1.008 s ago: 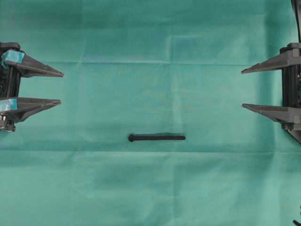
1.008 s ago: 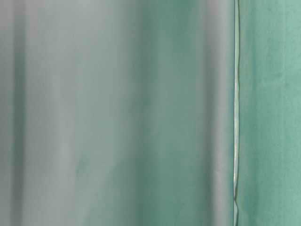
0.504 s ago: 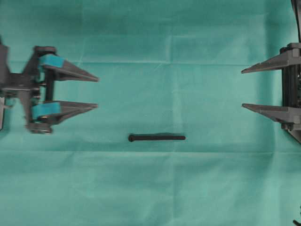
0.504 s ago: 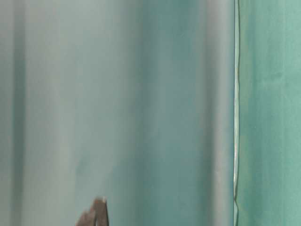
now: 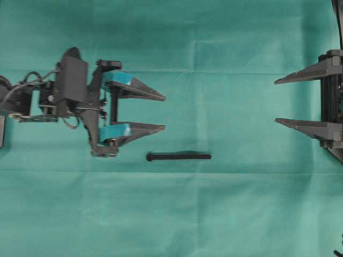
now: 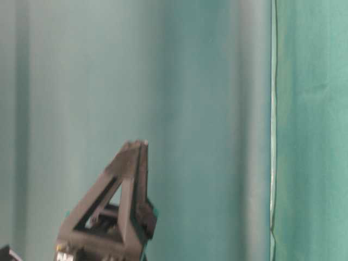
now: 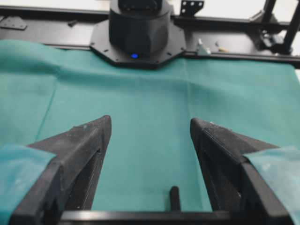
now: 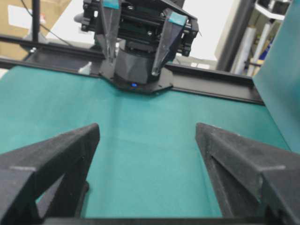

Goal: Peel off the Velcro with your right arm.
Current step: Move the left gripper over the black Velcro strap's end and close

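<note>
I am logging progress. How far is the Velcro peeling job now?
Nothing looks done yet: the Velcro lies flat on the green cloth, untouched. In hand: the left gripper, with teal-taped fingers, is open and is still high above the table, short of the strip. The right gripper waits open at the far edge. Left: the reach, the grasp and the whole peel.

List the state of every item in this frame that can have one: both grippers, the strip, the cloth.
Left gripper: open, empty, teal-taped fingers, high above the table, not yet close to the strip.
Right gripper: open, empty, at the table's edge, far from the strip.
Velcro: lying flat on the cloth, untouched.
Green cloth: spread flat, with fold creases.
</note>
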Available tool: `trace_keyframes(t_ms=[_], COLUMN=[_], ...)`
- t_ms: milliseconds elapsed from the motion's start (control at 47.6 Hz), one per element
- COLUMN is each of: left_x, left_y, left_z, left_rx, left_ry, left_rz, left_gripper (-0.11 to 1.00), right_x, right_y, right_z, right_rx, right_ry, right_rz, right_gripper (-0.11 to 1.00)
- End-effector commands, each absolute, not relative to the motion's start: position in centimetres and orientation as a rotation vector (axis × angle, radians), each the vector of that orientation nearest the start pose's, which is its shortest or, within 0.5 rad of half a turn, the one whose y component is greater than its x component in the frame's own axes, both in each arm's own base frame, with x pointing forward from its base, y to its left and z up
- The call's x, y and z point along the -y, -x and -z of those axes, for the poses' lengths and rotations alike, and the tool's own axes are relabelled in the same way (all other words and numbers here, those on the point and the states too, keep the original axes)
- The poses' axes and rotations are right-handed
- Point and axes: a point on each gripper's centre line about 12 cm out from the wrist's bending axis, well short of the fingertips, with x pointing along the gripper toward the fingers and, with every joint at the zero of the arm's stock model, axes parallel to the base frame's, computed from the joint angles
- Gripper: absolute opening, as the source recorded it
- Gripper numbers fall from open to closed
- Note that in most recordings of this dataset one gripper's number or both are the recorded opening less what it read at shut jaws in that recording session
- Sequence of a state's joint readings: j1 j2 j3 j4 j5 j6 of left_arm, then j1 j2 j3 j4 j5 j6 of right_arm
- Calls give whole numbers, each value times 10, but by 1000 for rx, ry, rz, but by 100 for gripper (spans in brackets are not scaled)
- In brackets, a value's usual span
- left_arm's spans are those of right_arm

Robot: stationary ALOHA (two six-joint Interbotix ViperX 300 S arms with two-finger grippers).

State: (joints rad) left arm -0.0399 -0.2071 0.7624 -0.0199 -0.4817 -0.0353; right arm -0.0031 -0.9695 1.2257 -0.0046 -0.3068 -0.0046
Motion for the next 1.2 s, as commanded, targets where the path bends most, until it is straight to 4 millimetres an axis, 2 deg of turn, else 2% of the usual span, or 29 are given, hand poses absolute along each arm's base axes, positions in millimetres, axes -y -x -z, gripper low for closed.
trace_keyframes(t_ms=[0, 252, 630, 945, 1176], left_x=[16, 23, 38, 40, 42], left_y=[-380, -397, -409, -422, -432], left_z=[-279, -279, -277, -256, -246], left_rx=[-36, -67, -328, -619, -692], left_ry=[52, 52, 49, 34, 27], left_rz=[35, 49, 79, 76, 78], left_gripper=[69, 69, 69, 69, 68], right_x=[1, 1, 0, 0, 0], right_y=[-196, -195, -195, -195, -195], right_z=[-280, -278, -278, -278, -278], right_rx=[66, 63, 61, 61, 61], right_ry=[12, 12, 22, 31, 36], right_rz=[3, 3, 0, -3, -4], right_gripper=[63, 63, 63, 63, 63])
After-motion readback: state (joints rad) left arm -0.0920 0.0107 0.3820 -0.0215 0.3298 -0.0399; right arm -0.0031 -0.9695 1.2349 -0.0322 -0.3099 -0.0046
